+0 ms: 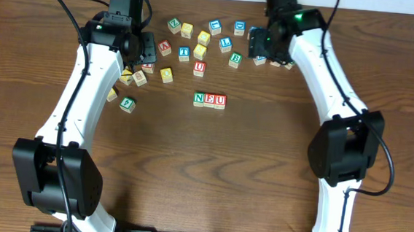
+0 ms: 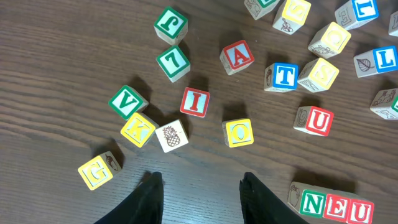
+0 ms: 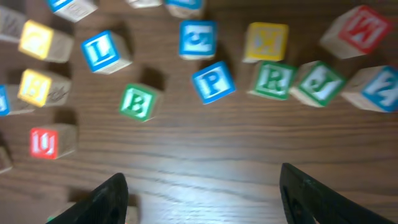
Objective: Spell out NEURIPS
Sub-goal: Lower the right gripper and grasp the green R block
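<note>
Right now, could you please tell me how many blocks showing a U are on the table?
2. The row U block ends the N-E-U line mid-table; the loose U block lies just beyond it, apart. More may hide under the arms.

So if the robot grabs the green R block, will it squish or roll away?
Probably not. The green R block looks like wood, so it should stay stiff and likely light. Its flat faces and square corners suggest it would slide, not roll. The blue P block and another green block sit close, so a push might bump them.
</note>
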Robot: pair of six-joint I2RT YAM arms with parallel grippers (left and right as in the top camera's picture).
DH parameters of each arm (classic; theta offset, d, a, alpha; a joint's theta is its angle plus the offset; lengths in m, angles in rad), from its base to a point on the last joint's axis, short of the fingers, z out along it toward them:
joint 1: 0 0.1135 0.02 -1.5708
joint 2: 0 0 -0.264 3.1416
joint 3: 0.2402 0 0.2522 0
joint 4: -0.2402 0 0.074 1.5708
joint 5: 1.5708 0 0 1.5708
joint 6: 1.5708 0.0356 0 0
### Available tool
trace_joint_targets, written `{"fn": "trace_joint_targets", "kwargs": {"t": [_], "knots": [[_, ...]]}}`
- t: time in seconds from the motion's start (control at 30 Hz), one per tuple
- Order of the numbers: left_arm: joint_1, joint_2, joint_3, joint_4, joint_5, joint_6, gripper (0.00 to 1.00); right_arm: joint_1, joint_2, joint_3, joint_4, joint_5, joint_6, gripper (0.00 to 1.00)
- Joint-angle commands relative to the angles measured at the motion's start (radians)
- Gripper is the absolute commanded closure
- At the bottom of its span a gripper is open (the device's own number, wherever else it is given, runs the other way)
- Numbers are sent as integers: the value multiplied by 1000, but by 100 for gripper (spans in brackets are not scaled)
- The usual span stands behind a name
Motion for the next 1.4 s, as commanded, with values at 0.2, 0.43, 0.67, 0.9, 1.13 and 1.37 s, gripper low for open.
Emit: {"fn": "trace_joint_targets", "kwargs": {"t": [0.2,0.43,0.67,0.9,1.13,1.37], "knots": [[2,11,-6,0,-2,17,60,-105,-2,16,-7,0,-13,27],[2,11,-6,2,-2,16,60,-102,23,16,51,-17,31,38],[2,11,-6,0,-2,16,60,-98,92,16,130,-13,71,51],[2,11,-6,0,-2,16,60,-98,149,16,204,-13,68,51],[2,11,-6,0,-2,16,60,-98,184,16,259,-13,6,51],[2,11,-6,0,-2,16,60,-98,223,14,261,-9,6,53]]}}
